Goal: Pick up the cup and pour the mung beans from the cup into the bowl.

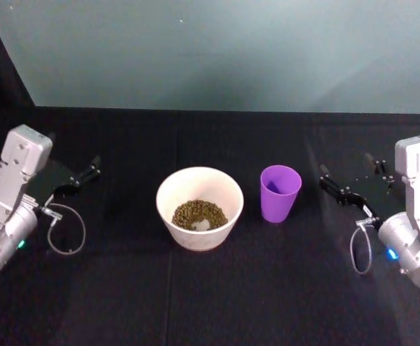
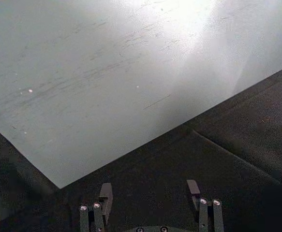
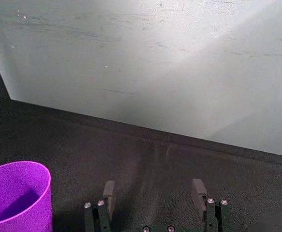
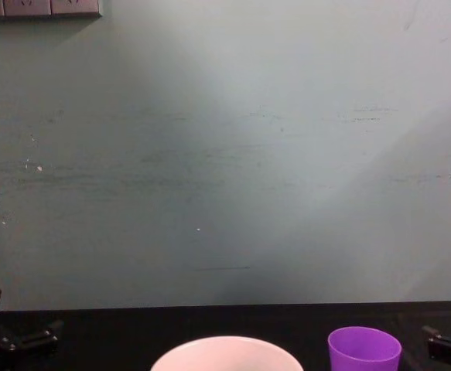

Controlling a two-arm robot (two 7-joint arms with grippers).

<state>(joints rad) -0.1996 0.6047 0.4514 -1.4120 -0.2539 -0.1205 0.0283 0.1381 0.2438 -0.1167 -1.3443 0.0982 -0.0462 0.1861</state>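
Right gripper sits at the right side of the surface, jaws spread with nothing between them, pointing toward the back wall and somewhat left, past the cup, near it but not touching; in the right wrist view the cup sits off to one side of the spread fingers, clear of them. Left gripper is parked at the far left, jaws also spread and empty, well apart from everything. Cup stands upright just right of the bowl, a small gap between them, and looks empty inside as far as the head view shows. Mung beans lie in a heap at the bottom of the bowl. My read: pour is done, cup is set back down and released, nothing obvious left.
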